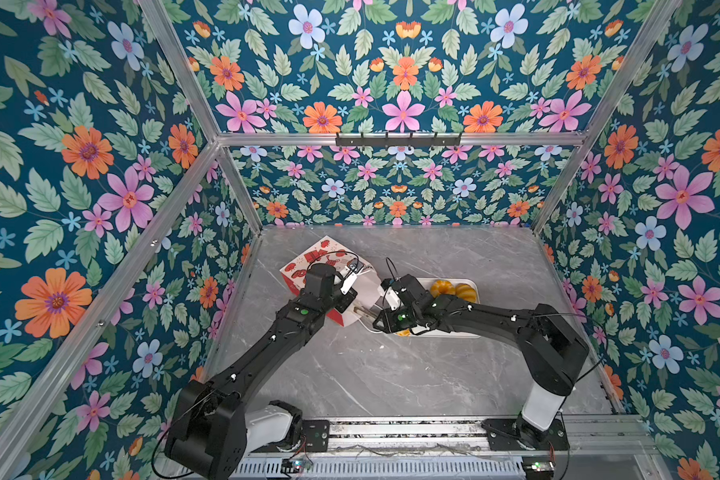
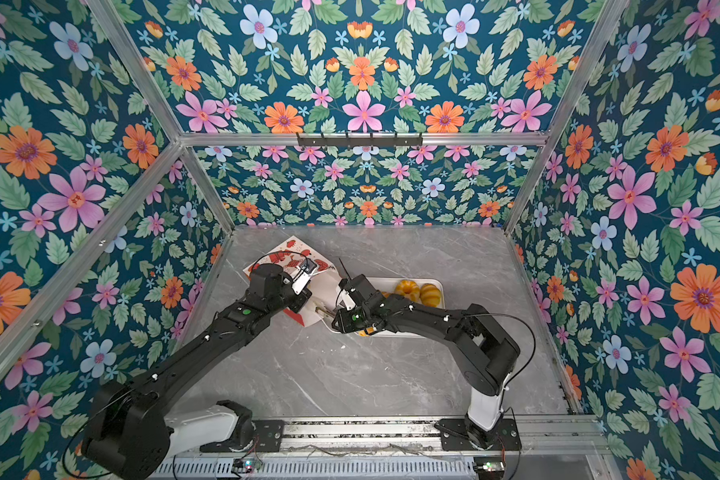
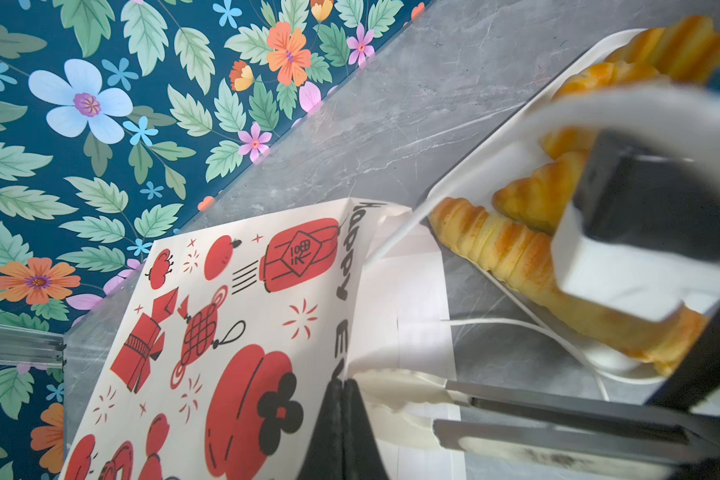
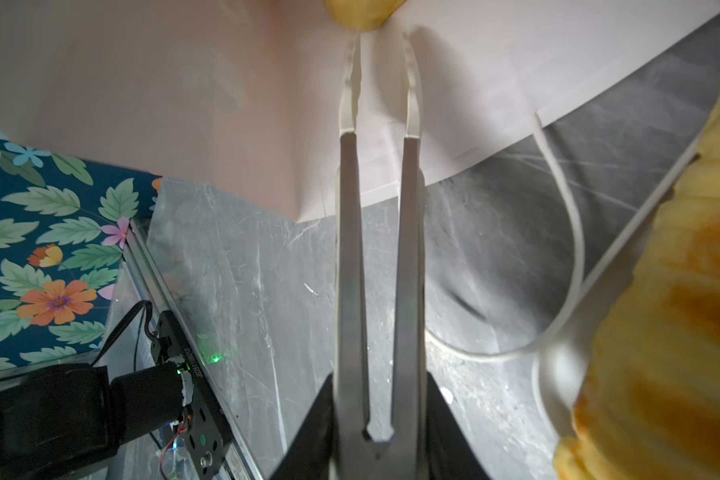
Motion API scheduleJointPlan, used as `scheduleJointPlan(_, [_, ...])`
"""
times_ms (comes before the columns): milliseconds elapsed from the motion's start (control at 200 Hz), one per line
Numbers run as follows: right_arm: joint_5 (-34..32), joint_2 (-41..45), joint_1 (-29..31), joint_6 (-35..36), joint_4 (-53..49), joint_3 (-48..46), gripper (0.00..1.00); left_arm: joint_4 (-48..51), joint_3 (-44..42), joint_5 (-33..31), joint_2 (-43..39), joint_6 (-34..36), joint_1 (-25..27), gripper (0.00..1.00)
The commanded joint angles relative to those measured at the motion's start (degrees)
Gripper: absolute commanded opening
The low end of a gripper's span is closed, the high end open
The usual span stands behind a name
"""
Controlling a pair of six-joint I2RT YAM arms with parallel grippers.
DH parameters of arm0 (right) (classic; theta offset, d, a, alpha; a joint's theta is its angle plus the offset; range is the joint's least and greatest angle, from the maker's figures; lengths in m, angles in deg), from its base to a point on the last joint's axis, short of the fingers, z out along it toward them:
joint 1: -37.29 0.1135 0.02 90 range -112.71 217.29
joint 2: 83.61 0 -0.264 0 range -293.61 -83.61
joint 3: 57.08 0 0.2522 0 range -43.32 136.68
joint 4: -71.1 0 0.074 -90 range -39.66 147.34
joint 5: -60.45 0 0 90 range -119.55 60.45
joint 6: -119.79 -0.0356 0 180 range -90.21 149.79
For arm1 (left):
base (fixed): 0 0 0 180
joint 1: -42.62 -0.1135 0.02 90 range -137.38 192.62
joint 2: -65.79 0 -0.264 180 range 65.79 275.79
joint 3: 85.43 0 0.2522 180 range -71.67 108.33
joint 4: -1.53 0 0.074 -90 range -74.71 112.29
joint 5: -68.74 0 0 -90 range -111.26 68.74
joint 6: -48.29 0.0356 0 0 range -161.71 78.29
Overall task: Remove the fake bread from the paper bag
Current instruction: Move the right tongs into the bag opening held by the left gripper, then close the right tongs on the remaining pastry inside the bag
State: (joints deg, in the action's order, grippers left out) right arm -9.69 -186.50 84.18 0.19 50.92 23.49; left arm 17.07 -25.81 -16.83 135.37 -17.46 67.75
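Note:
The red-and-white paper bag (image 1: 319, 259) (image 2: 285, 255) lies on its side, its mouth facing the white tray (image 1: 454, 335). My left gripper (image 3: 344, 399) (image 1: 347, 300) is shut on the rim of the paper bag (image 3: 242, 316), holding the mouth up. My right gripper (image 4: 381, 395) (image 1: 383, 321) is shut on metal tongs (image 4: 350, 249) (image 1: 364, 311). The white tips of the tongs stand apart inside the bag's white mouth. Just beyond them lies a yellow piece of fake bread (image 4: 358, 14). Other fake bread lies on the tray: several ribbed croissants.
A white cord handle (image 4: 574, 249) trails on the grey marble table (image 1: 371, 374) between bag and tray. My right arm covers the tray's near-left part. Flowered walls close in the left, back and right sides. A metal rail (image 1: 391, 432) runs along the front.

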Motion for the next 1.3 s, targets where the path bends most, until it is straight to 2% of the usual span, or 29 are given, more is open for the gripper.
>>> scheduleJointPlan(0, [2.4,-0.9,-0.2,-0.7,1.8,1.1,0.30,-1.9,-0.4,0.6,-0.5,-0.3,-0.1,0.00])
scheduleJointPlan(200, [2.9,-0.6,-0.9,-2.2,3.3,0.9,0.31,-2.2,-1.2,0.4,-0.9,-0.4,-0.1,0.00])
scheduleJointPlan(420, [0.6,2.0,-0.9,-3.9,4.9,-1.1,0.31,-2.7,-1.3,0.6,-0.9,-0.6,0.0,0.00])
scheduleJointPlan(1295, [1.2,1.9,-4.2,-9.1,15.5,-3.3,0.30,-1.7,-0.3,0.7,-0.7,-0.7,-0.1,0.00])
